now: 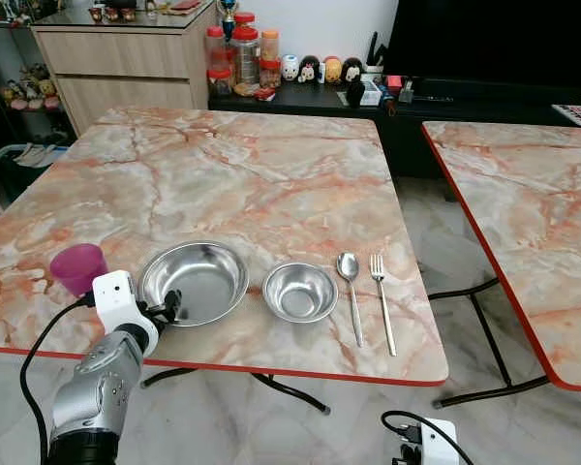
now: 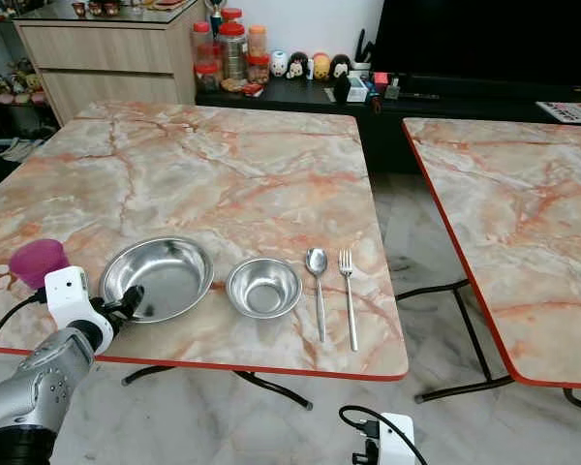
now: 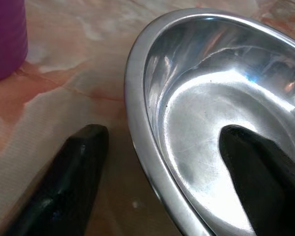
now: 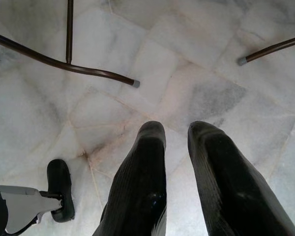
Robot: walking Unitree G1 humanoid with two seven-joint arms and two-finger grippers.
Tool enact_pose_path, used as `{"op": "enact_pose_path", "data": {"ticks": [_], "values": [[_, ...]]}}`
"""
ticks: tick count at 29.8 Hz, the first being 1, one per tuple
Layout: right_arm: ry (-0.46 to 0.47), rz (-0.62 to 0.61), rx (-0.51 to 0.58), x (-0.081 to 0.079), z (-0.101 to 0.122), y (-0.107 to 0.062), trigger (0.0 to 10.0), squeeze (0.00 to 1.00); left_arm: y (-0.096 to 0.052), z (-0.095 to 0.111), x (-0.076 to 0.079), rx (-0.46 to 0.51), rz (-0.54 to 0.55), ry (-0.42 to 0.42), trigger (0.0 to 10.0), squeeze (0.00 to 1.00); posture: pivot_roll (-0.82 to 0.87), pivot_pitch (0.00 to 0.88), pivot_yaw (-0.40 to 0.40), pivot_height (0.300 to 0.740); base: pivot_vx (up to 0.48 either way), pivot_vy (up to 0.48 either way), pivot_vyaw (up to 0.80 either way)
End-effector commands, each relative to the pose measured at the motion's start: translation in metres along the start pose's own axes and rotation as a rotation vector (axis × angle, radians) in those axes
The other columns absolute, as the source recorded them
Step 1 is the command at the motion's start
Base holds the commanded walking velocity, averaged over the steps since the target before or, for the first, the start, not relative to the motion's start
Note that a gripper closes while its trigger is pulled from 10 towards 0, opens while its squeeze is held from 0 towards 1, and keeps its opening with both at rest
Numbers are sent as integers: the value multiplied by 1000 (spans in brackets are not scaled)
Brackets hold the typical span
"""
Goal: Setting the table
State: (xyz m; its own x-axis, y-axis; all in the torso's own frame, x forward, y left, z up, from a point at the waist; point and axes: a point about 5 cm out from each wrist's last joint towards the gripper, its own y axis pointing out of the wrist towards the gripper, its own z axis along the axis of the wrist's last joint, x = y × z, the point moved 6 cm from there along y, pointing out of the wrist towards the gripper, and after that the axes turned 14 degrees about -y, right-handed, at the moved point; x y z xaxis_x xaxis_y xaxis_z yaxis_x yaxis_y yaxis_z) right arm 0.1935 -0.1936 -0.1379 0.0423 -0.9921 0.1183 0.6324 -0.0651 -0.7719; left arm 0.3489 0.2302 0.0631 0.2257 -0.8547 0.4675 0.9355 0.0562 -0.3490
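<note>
The plate (image 1: 194, 281), bowl (image 1: 300, 292), spoon (image 1: 350, 291) and fork (image 1: 382, 298) are shiny polished metal, the cup (image 1: 77, 267) matt purple plastic, the surface (image 1: 223, 184) smooth marble-patterned, the floor (image 4: 196, 59) glossy pale marble.

The second table (image 1: 523, 213) runs off the right edge; labels on the jars (image 1: 244, 53) are too small to read; the large bowl (image 3: 211, 113) is cropped in the left wrist view.

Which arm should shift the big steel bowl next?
Left. Its tool already straddles the big steel bowl's rim, one finger inside. The right tool hangs over the floor.
</note>
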Motion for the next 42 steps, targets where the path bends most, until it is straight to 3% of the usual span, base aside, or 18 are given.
{"op": "enact_pose_path", "data": {"ticks": [1,19,42], "values": [[7,-5,3,1,1,0,10000,0,2,3,6,-3,-9,-2,0,0,48,0,-25,740,0,0,0],[12,1,3,-1,2,1,10000,0,-1,0,-1,-57,33,12,0,0,55,0,-22,740,0,0,0],[10,1,4,-1,3,1,10000,0,-4,5,2,-10,33,-58,0,0,56,0,-26,740,0,0,0]]}}
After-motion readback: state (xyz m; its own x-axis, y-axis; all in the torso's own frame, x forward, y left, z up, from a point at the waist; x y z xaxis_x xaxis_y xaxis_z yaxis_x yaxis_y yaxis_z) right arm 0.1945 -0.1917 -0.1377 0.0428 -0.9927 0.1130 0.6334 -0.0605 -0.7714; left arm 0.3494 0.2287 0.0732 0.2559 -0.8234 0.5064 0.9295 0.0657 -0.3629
